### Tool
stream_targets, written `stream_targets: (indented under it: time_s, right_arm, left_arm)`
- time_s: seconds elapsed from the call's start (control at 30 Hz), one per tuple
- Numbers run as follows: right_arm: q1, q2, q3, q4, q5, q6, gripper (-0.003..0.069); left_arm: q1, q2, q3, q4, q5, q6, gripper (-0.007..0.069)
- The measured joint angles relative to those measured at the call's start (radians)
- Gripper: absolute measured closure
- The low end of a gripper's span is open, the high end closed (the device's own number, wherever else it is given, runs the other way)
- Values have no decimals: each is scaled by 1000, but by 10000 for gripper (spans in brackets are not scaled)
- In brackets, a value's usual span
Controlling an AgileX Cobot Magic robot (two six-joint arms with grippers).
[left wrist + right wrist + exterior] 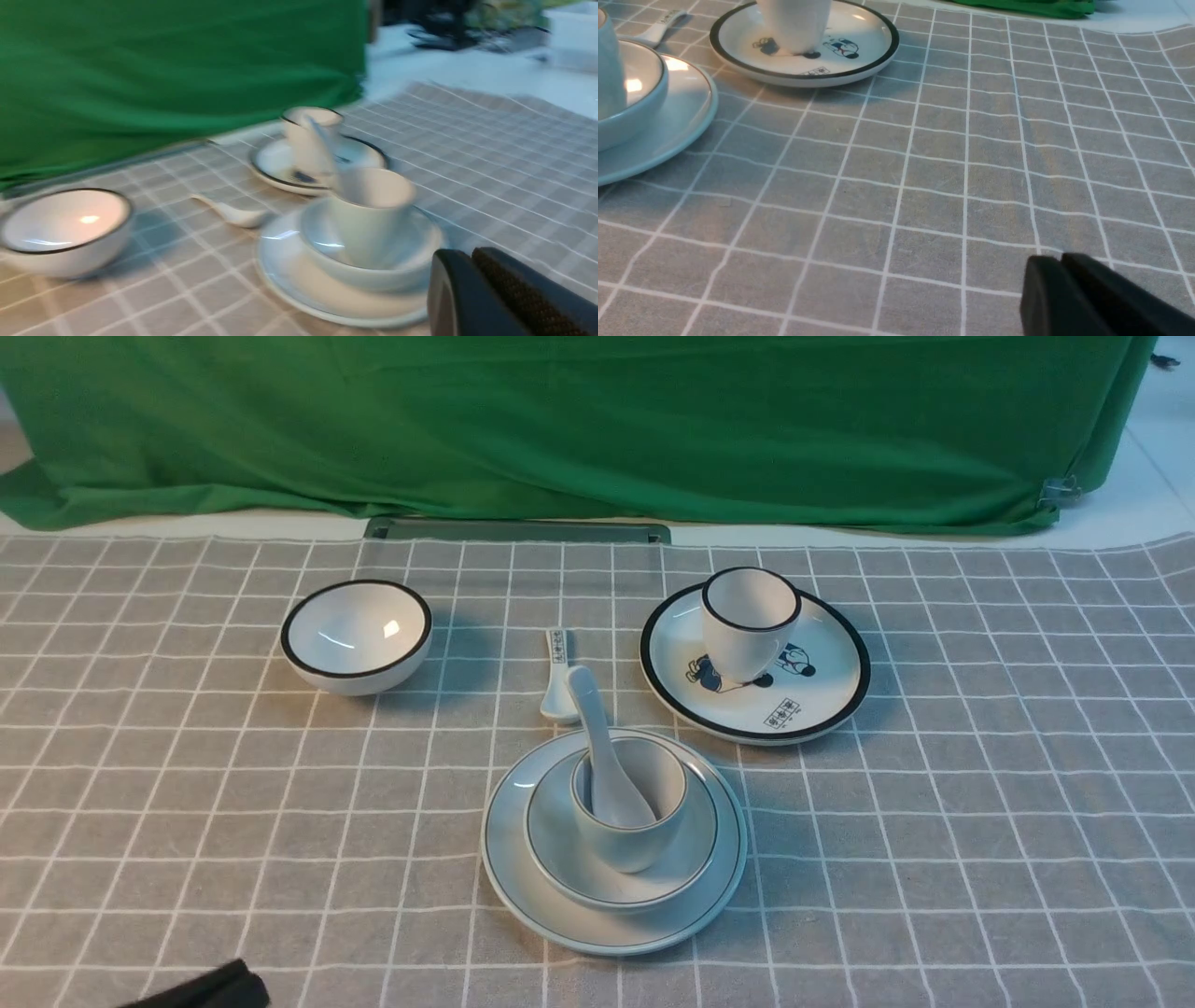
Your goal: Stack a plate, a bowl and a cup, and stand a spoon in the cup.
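The pale plate (523,887) lies near the table's front centre. The pale bowl (558,859) sits on it, the plain cup (627,845) stands in the bowl, and the plain white spoon (602,761) leans in the cup, handle up. The stack also shows blurred in the left wrist view: plate (299,289), bowl (411,261), cup (369,219). My left gripper (469,254) is shut and empty, apart from the stack; only a tip shows at the front view's bottom left (210,989). My right gripper (1059,261) is slightly open and empty over bare cloth, right of the plate (677,130).
A black-rimmed bowl (357,635) stands at the back left. A marked spoon (558,677) lies behind the stack. A black-rimmed cup (749,621) stands on the cartoon plate (822,691) at the back right. Green cloth (597,420) closes the back.
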Motion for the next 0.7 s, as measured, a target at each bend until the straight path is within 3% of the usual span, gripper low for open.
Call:
stream_targets:
  time_s: [0.03,0.07,0.1,0.23,0.37,0.7]
  right_arm:
    - [0,0,0,0,0,0,587]
    - [0,0,0,0,0,0,581]
    - [0,0,0,0,0,0,580]
    - [0,0,0,0,0,0,572]
    - [0,-1,0,0,1,0,571]
    - [0,-1,0,0,1,0,569]
  left_arm:
    - [22,-2,0,-8,-2,0,607]
    - [134,-12,0,-49,-6,4,607]
    - [148,-13,0,-54,-6,4,607]
    - [390,-62,0,-115,40,5,607]
    - [575,-76,0,-133,240,5,607]
    - [608,-76,1,-148,258,4,607]
